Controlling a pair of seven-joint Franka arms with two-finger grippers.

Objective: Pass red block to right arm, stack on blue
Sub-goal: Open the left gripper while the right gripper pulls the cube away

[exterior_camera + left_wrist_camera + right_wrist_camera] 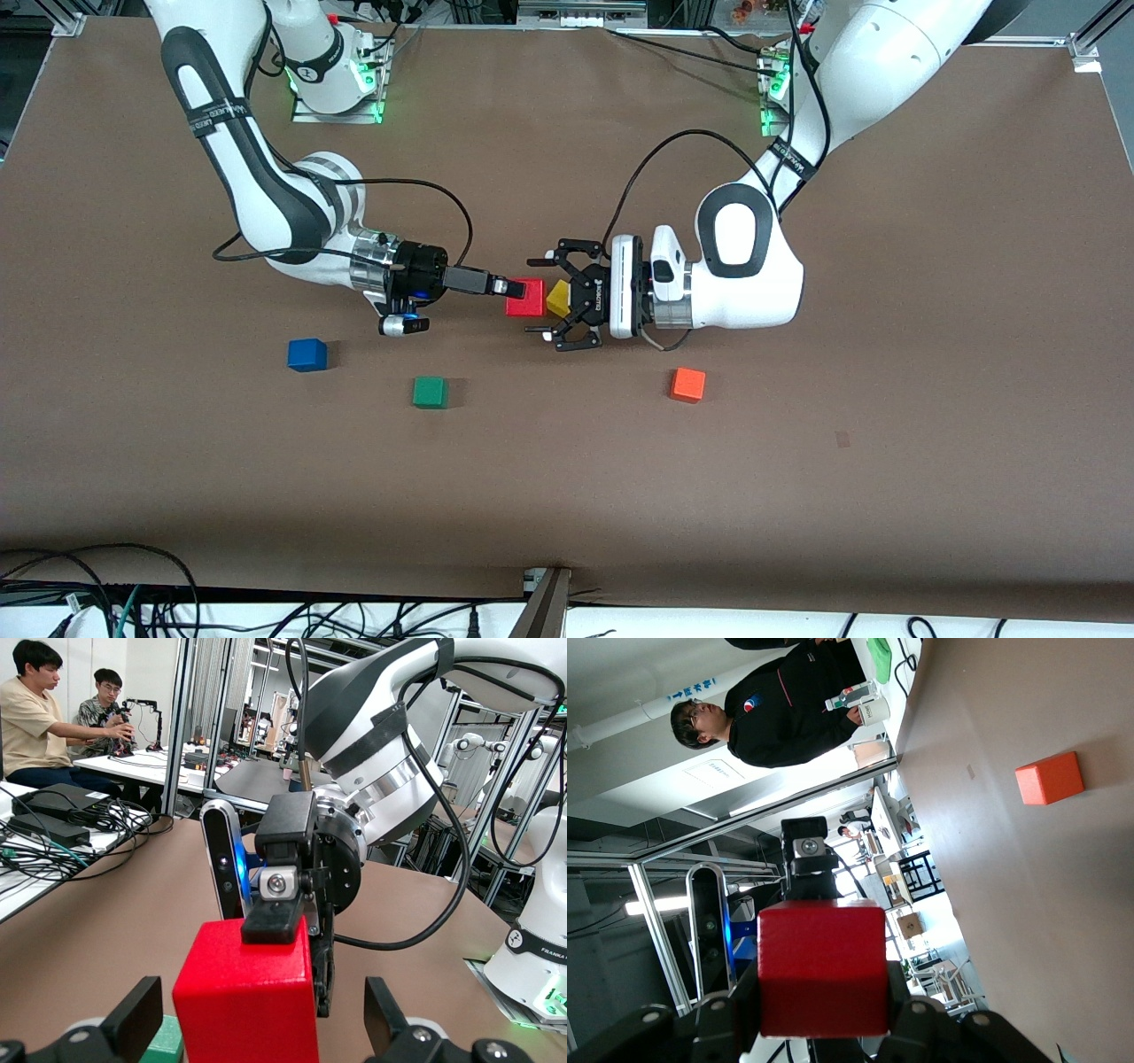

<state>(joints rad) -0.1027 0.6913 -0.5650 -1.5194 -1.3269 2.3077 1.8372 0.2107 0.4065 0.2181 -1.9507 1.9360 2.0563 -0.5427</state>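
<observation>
the blue block sits on the table toward the right arm's end, waiting as the stacking base. above the table's middle the right gripper is clamped on the red block — held sideways so the handover can happen in mid-air. the left gripper has its fingers spread wide around the block, apparently released, with a yellow block just beside it.

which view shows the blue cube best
The front view: the blue cube sits whole on the table toward the right arm's end, beside the green cube. Neither wrist view shows it; the red block fills both.
</observation>
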